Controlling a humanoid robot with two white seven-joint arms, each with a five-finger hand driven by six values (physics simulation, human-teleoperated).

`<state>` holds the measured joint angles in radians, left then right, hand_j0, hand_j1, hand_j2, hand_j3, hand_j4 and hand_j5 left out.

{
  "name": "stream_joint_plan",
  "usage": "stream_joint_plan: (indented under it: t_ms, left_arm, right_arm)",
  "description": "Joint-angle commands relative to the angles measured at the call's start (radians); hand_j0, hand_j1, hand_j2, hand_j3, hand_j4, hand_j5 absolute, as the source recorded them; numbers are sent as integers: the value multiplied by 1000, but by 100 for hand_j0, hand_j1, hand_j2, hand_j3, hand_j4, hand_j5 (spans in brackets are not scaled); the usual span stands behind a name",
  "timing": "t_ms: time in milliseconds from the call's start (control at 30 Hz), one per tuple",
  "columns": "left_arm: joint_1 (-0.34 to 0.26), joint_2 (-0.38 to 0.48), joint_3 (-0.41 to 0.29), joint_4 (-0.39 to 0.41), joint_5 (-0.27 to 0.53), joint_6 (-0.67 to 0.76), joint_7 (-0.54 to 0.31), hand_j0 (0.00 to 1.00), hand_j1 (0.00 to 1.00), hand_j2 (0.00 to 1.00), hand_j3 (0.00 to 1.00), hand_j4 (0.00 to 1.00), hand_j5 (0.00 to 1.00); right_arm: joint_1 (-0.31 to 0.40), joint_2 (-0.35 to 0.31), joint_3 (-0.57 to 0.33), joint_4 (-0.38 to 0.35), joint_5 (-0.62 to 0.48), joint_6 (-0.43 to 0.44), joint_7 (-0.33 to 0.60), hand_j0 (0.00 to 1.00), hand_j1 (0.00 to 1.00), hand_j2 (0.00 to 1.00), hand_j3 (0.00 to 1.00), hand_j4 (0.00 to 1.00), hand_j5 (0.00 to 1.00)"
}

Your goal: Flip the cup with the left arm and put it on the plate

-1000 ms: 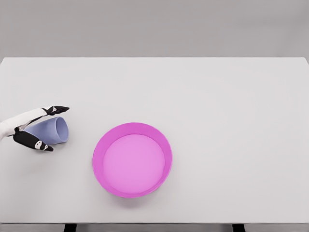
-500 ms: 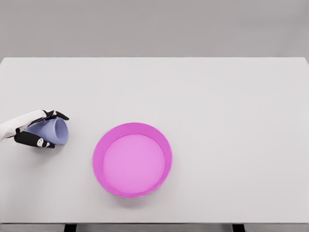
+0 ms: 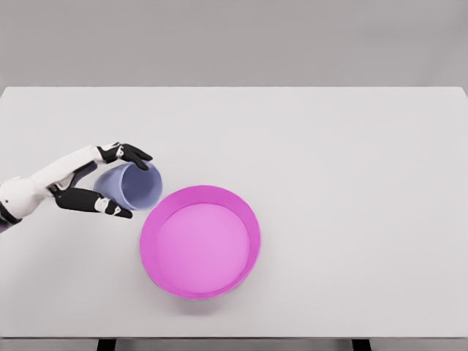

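Observation:
A pale blue cup [image 3: 131,186] lies on its side in the air, its open mouth turned right and toward me. My left hand [image 3: 110,183] is shut on it, fingers over the top and thumb underneath. The cup hangs just left of the magenta plate [image 3: 200,241], close to its upper left rim. The plate has a raised rim and nothing in it. The right hand does not show.
The white table [image 3: 329,161] spreads to the right and back of the plate. Its front edge runs along the bottom of the view.
The left hand closed on the cup, lifted it off the table and carried it right toward the plate. The cup's mouth now faces me more.

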<state>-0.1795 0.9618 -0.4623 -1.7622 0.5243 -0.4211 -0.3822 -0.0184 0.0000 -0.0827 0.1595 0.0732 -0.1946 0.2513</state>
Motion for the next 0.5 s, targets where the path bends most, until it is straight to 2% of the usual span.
stream_joint_plan:
  t_ms: [0, 233, 400, 467]
  left_arm:
    - [0, -52, -2, -2, 43, -21, -1, 57, 57, 57, 57, 57, 57]
    - [-6, -149, -101, -2, 167, -19, -1, 56, 56, 56, 56, 56, 56]
    - [-25, -218, -154, -2, 177, -11, 0, 56, 56, 56, 56, 56, 56]
    - [-25, -225, -170, -2, 223, -11, 0, 56, 56, 56, 56, 56, 56]
  right_arm:
    - [0, 0, 0, 0, 0, 0, 0, 100, 100, 100, 100, 100, 100]
    - [0, 0, 0, 0, 0, 0, 0, 100, 100, 100, 100, 100, 100]
    - [0, 0, 0, 0, 0, 0, 0, 100, 100, 100, 100, 100, 100]
    - [0, 0, 0, 0, 2, 0, 0, 100, 100, 100, 100, 100, 100]
